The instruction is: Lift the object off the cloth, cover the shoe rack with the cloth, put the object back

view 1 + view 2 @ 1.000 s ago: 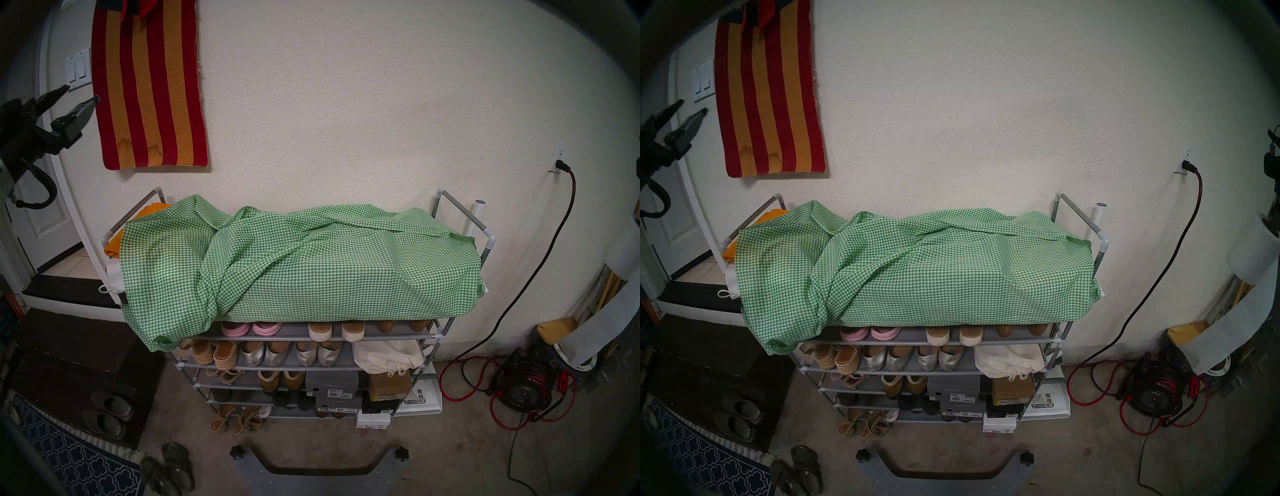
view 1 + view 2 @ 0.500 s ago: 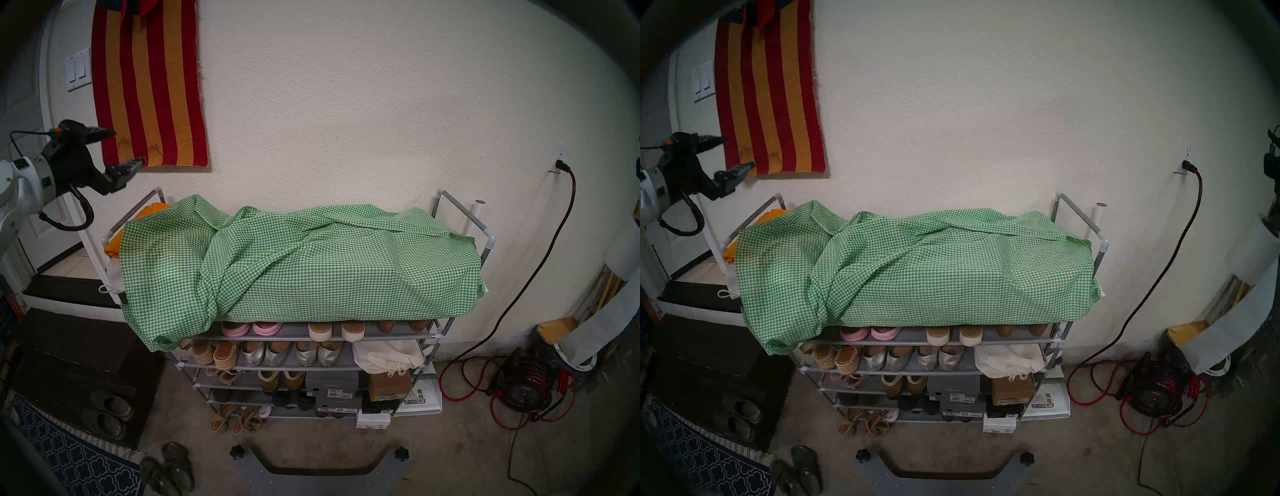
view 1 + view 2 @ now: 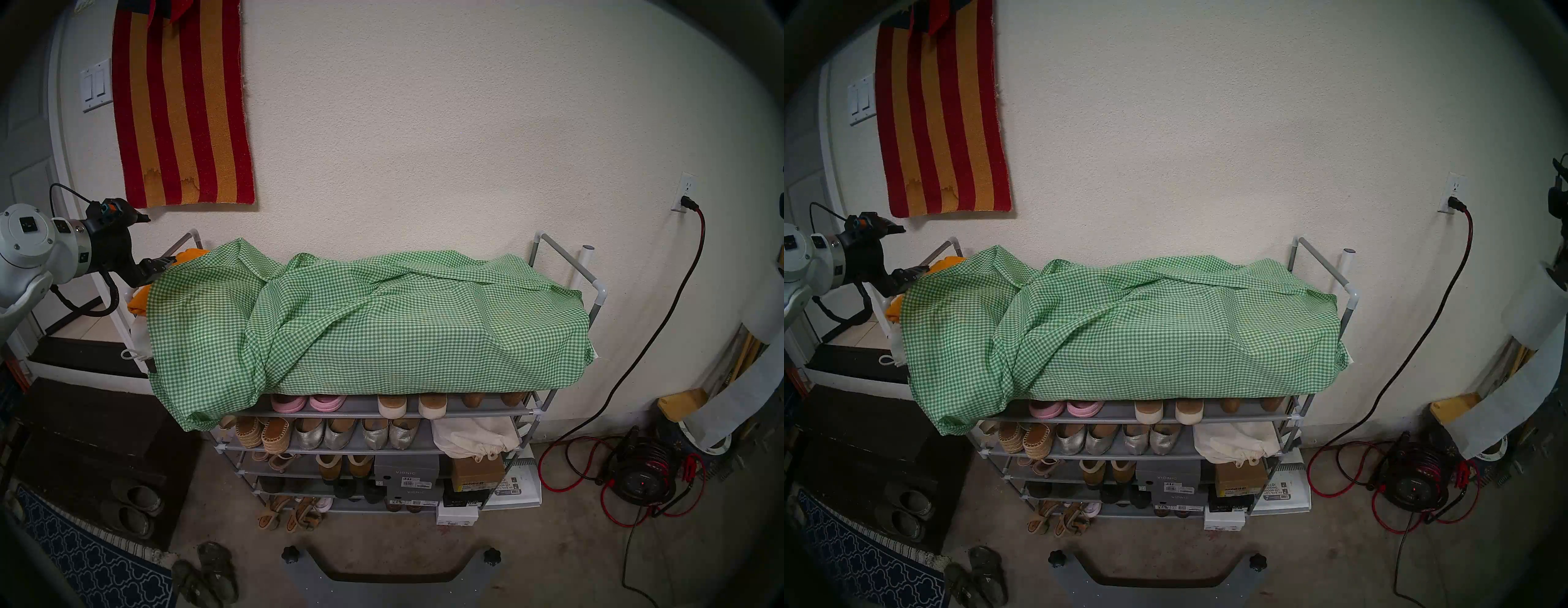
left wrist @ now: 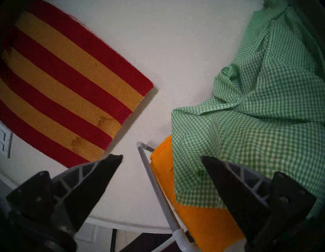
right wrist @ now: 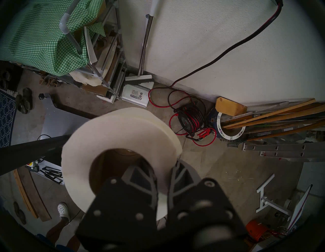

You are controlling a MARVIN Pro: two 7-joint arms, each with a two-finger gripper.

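Reaching in from the left with its jaws wide and empty, the left gripper (image 4: 161, 158) is just beside the left end of the cloth (image 3: 382, 322) bunched along the shoe rack (image 3: 560, 265) top, while the right gripper (image 5: 162, 173) pinches the paper roll (image 5: 112, 140) far off right.

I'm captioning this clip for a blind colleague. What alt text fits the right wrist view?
The right gripper is shut on the wall of a white paper roll, one finger inside its brown core, held above a cluttered concrete floor. Upper left stands the shoe rack draped in green checked cloth.
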